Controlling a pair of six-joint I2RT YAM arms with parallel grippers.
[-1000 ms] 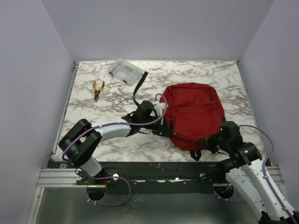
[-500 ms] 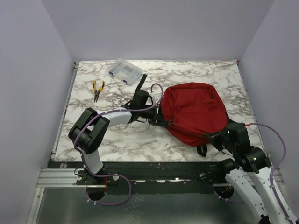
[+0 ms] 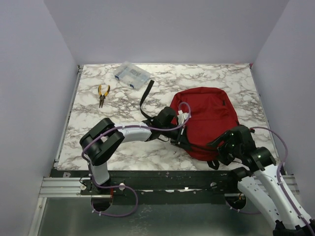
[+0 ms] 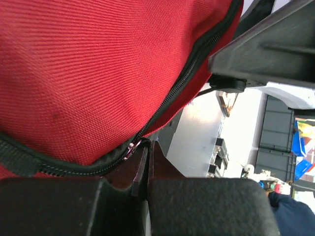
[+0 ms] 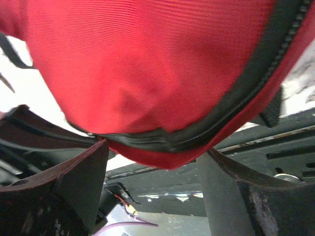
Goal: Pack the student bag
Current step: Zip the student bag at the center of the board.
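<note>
the left jaws pinch the zip seam on the woven red student bag.

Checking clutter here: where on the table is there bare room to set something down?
Bare: the far strip from box to right edge; the left patch between pliers and left arm. Crowded: near side of bag, where left pincer grips it and open right pincer closes in.

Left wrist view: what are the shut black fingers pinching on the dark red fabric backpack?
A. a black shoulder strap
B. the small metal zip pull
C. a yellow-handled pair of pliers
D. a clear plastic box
B: the left gripper has its jaws pressed together on the small metal zip pull, at the end of the black zip of the dark red fabric backpack.
</note>
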